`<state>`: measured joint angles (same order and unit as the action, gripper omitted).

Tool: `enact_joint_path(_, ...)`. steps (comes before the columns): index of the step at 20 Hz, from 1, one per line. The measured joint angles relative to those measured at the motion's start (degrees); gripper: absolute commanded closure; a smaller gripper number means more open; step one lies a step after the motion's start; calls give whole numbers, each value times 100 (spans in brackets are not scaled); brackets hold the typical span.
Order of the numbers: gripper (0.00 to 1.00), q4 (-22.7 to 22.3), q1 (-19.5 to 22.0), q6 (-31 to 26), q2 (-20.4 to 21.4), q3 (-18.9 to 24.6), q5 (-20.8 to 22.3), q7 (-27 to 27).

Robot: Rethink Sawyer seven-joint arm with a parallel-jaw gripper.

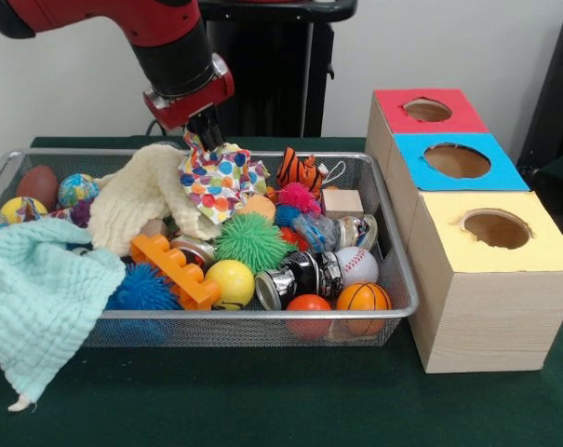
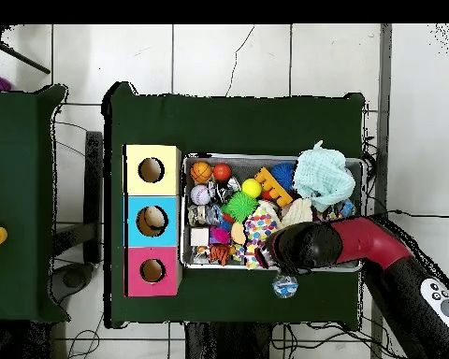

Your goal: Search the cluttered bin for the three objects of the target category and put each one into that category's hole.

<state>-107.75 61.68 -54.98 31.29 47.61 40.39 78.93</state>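
Note:
The cluttered bin (image 1: 262, 315) is a silver wire-mesh basket full of balls, cloths and toys; it also shows in the overhead view (image 2: 266, 157). My gripper (image 1: 205, 140) hangs over the bin's back edge, shut on the top of a polka-dot cloth (image 1: 218, 179), which rises to a peak at the fingers. In the overhead view the arm (image 2: 359, 241) covers the gripper, and the polka-dot cloth (image 2: 261, 225) shows beside it. Three wooden boxes with round holes stand beside the bin: red (image 1: 393, 101), blue (image 1: 411, 154) and yellow (image 1: 439, 219).
In the bin lie a cream cloth (image 1: 141, 196), a mint cloth (image 1: 39, 298) draped over the rim, an orange block (image 1: 174, 270), a green spiky ball (image 1: 251, 240), a baseball (image 1: 357, 264), a basketball (image 1: 363, 298) and a tiger toy (image 1: 300, 170). A small bluish ball (image 2: 284, 286) lies outside the bin.

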Motion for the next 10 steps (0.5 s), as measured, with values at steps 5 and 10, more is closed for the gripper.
enact_joint_path(5,100,4,-46,-95,192,0,-4,0)
enact_joint_path(10,100,128,-84,-384,295,0,-43,0)
